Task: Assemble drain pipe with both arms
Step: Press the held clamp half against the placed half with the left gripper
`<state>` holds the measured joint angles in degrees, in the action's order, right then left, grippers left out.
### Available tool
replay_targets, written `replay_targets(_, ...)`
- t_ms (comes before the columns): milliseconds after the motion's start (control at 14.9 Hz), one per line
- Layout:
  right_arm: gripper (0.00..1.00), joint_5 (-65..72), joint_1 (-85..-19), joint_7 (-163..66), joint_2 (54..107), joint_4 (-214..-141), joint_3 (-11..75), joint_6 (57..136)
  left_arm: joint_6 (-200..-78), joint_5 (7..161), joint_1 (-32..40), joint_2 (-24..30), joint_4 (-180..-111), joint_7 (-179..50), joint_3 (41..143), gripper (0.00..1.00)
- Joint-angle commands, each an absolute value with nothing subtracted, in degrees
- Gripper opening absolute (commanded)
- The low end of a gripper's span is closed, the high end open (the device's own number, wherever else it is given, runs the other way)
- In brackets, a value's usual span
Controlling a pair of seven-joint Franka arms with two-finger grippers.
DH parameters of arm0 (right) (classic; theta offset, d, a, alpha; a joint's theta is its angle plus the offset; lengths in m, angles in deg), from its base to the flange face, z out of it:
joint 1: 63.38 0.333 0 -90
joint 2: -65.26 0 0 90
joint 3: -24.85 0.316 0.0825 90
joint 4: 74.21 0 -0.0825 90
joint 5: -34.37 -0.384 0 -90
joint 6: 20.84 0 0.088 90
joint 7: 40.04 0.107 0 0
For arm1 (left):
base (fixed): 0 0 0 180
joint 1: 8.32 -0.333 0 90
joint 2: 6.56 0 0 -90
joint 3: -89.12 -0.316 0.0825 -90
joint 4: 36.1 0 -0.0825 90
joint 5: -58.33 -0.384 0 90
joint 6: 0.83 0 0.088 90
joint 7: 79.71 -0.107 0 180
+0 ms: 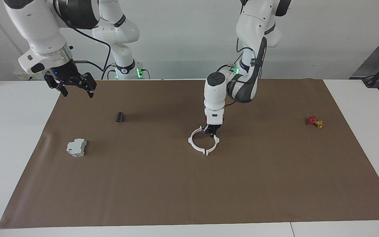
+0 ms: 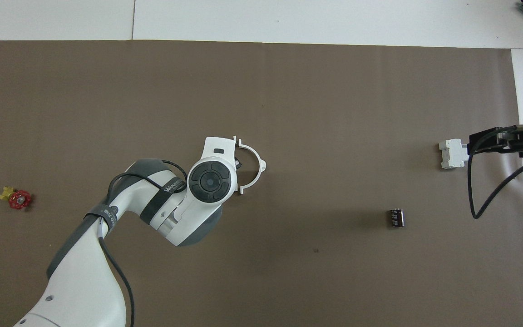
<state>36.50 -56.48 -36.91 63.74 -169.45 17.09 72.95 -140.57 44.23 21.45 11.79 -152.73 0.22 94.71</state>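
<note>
At mid-mat [image 1: 163, 184], the left arm [image 1: 239, 85] drops its gripper [image 1: 211, 132] onto the white drain-pipe ring [image 1: 196, 147], fingers pinched tight on the rim nearest the robots. The right gripper [image 1: 75, 88] waits spread wide over the mat's edge, holding nothing.

Landmark: drain pipe [image 1: 203, 141], lying on the mat [image 1: 189, 184] near its middle.
Left gripper [image 1: 210, 131]: down at the drain pipe's rim, on the edge nearer to the robots.
Small cylinder [image 1: 120, 117]: on the mat toward the right arm's end from the drain pipe, a little nearer to the robots.
Boxy block [image 1: 76, 147]: on the mat, further toward the right arm's end than the cylinder, slightly farther from the robots than the drain pipe.
Valve [image 1: 314, 121]: on the mat, well apart from the drain pipe, toward the left arm's end.
Right gripper [image 1: 75, 90]: up in the air over the mat's edge at the right arm's end, well apart from the drain pipe.
</note>
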Motion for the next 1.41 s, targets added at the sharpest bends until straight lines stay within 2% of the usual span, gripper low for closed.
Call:
replay_targets(0, 1.00, 36.9, -56.8, -36.7, 63.1, -169.7, 17.3, 72.4, -139.6, 42.5, 22.6, 12.7, -151.5, 1.4, 93.8, 0.00)
replay_targets(538, 1.00, 36.9, -56.8, -36.7, 63.1, -169.7, 17.4, 72.4, -139.7, 42.4, 22.4, 12.8, -151.5, 1.3, 93.8, 0.00)
replay_targets(605, 1.00, 36.9, -56.8, -36.7, 63.1, -169.7, 17.4, 72.4, -139.8, 42.4, 22.4, 12.8, -151.5, 1.3, 93.8, 0.09)
replay_targets(672, 1.00, 36.9, -56.8, -36.7, 63.1, -169.7, 17.3, 72.4, -139.8, 42.4, 22.4, 12.8, -151.5, 1.3, 93.8, 0.30)
replay_targets(807, 1.00, 36.9, -56.8, -36.7, 63.1, -169.7, 17.3, 72.4, -139.9, 42.4, 22.4, 12.8, -151.5, 1.3, 93.8, 0.67)
replay_targets(874, 1.00, 36.9, -56.8, -36.7, 63.1, -169.7, 17.4, 72.4, -140.0, 42.4, 22.4, 12.8, -151.6, 1.3, 93.8, 0.93)
replay_targets(941, 1.00, 36.9, -56.8, -36.7, 63.1, -169.7, 17.3, 72.4, -140.0, 42.4, 22.4, 12.8, -151.6, 1.3, 93.8, 1.00)
replay_targets(1345, 1.00, 36.9, -56.8, -36.7, 63.1, -169.7, 17.3, 72.4, -139.3, 42.4, 22.4, 12.7, -151.5, 1.3, 93.8, 1.00)
